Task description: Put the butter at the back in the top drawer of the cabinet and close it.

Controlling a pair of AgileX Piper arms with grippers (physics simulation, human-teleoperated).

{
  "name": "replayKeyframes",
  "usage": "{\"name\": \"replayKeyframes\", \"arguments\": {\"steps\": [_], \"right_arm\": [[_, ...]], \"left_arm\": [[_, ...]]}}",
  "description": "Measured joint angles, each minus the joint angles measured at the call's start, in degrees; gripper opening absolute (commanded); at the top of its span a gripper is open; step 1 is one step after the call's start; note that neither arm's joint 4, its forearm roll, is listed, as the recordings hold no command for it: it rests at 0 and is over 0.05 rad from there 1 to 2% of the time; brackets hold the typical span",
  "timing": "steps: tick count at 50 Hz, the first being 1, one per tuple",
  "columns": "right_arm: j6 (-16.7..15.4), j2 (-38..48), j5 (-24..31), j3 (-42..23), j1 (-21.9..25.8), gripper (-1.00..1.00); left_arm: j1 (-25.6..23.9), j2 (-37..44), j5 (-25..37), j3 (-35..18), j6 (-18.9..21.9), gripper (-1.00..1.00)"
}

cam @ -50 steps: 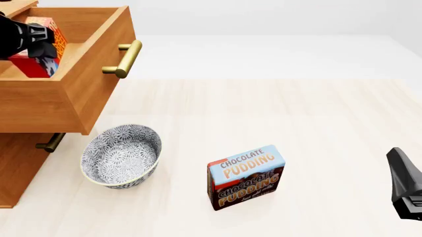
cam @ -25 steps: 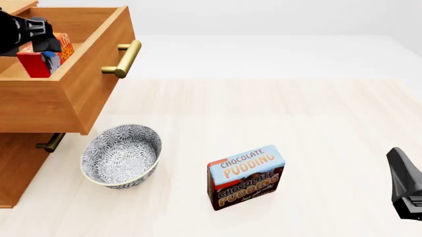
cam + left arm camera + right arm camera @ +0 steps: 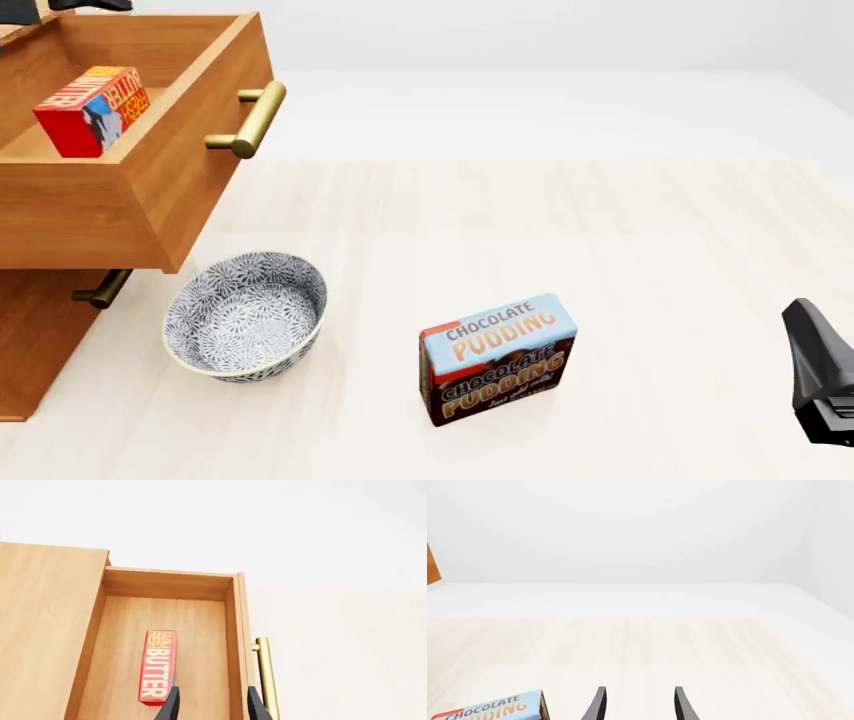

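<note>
the pale wood table (image 3: 641,260) carries the cabinet (image 3: 34,330) at its left edge, a patterned bowl (image 3: 246,315) just beside it, and a chocolate pudding box (image 3: 499,357) upright near the front edge.

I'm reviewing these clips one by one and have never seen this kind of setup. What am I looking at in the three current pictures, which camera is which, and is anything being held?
These are simulator renders of two robot arms working at a table. The front view looks forward and down from the arms' side. The other two pictures come from a camera behind each gripper, looking along its fingers.

In the front view a wooden cabinet stands at the left with its top drawer pulled out. The butter, a small red box, lies inside it. On the table sit a patterned bowl and a Chocolate Pudding box.

The left gripper hangs above the drawer, open, holding nothing; the butter lies apart below it. The right gripper is also open and empty, off to the right, with the pudding box at the edge of its view.
</note>
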Motion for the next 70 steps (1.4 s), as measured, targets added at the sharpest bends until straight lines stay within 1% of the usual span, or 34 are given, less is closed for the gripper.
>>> {"name": "replayKeyframes", "arguments": {"steps": [7, 12, 20, 29, 41, 54, 62, 70], "right_arm": [[0.00, 0.00, 0.00, 0.00, 0.00, 1.00], [0.00, 0.00, 0.00, 0.00, 0.00, 1.00], [0.00, 0.00, 0.00, 0.00, 0.00, 1.00], [0.00, 0.00, 0.00, 0.00, 0.00, 1.00], [0.00, 0.00, 0.00, 0.00, 0.00, 1.00], [0.00, 0.00, 0.00, 0.00, 0.00, 1.00], [0.00, 0.00, 0.00, 0.00, 0.00, 1.00], [0.00, 0.00, 0.00, 0.00, 0.00, 1.00]], "left_arm": [[-5.36, -2.36, 0.67, -1.54, -2.40, 1.00], [-8.47, -3.18, 0.05, -1.23, -3.33, 1.00], [-13.32, -3.42, -2.50, 1.12, -4.89, 1.00], [-18.55, -2.55, -6.40, 5.18, -5.94, 1.00], [-25.45, -0.31, -10.97, 8.82, -7.20, 1.00], [-31.85, 3.18, -15.99, 11.56, -8.87, 1.00], [-34.90, 6.04, -18.49, 12.11, -9.47, 1.00], [-37.27, 9.56, -20.30, 11.30, -9.93, 1.00]]}}
